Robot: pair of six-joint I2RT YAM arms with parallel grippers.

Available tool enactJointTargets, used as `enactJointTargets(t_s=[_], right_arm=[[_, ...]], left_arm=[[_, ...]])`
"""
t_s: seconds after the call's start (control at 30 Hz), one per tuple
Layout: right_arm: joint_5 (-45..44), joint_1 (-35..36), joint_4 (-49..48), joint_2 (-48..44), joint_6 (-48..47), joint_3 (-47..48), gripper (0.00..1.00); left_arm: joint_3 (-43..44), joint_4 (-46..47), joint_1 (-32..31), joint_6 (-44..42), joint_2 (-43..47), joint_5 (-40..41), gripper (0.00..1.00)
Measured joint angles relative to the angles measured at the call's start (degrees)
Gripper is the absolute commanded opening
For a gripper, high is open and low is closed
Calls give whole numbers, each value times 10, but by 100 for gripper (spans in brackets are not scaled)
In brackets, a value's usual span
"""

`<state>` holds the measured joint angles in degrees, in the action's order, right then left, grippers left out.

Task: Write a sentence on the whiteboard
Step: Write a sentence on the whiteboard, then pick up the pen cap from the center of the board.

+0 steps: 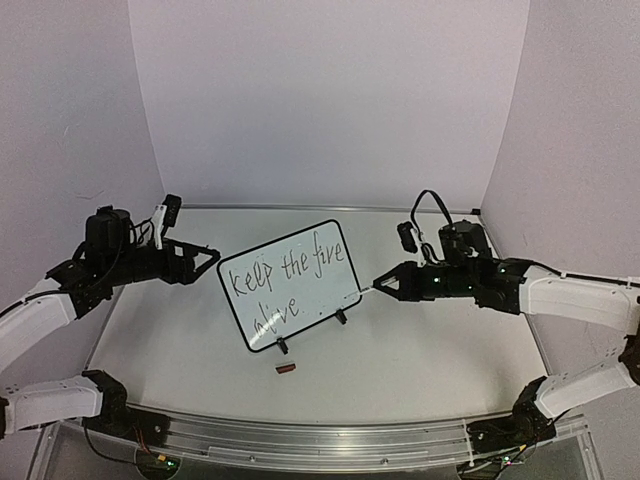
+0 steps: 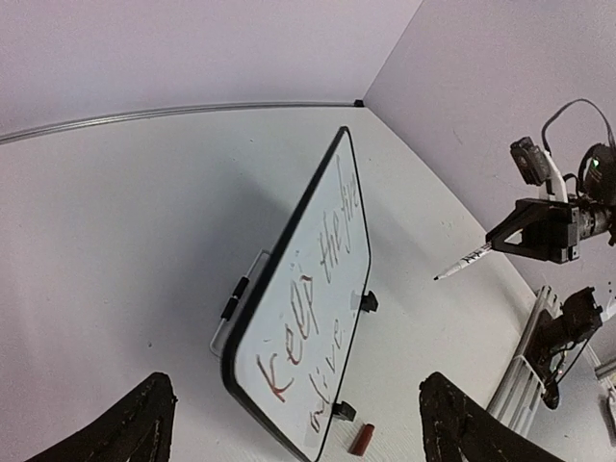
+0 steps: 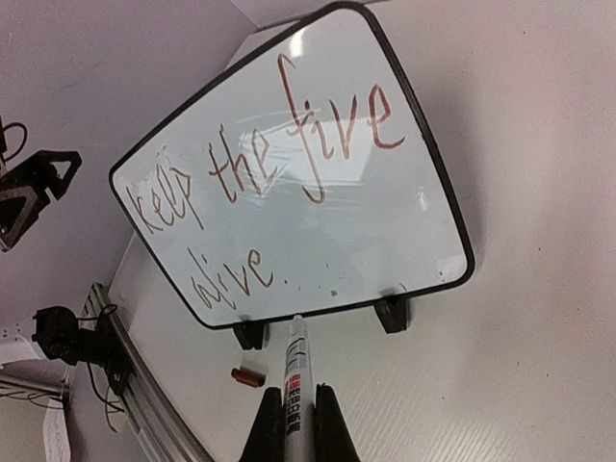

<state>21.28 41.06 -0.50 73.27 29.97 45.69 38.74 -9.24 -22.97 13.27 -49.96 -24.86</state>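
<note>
Seen from overhead, the small white rounded-corner whiteboard stands on two black feet mid-table between my arms, its handwritten two-line sentence looking dark. Both wrist views show the strokes as reddish-brown, and the right one shows the right gripper pinched tight on a white-barrelled marker just below the board. The left wrist view shows the left gripper spread wide, holding nothing, and a small red cap beside one foot.

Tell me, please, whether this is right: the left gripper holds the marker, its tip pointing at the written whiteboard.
Not quite: the right gripper holds the marker, as the right wrist view shows; the left gripper is open and empty. The tip does point at the whiteboard.
</note>
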Motion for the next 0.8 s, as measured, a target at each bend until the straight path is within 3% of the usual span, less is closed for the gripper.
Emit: enactJointTargets(t_s=[0.37,0.5,0.8], right_arm=[[95,-7,104,-43,-40,27,0],[98,-19,116,-54,-40,24,0],[96,-23,122,-75,-36,11,0]], left_arm=[[59,-65,-226,-10,-84,69,77],[62,-105,-315,-16,-149,105,64],[69,-137,-400,-21,-267,153,49]])
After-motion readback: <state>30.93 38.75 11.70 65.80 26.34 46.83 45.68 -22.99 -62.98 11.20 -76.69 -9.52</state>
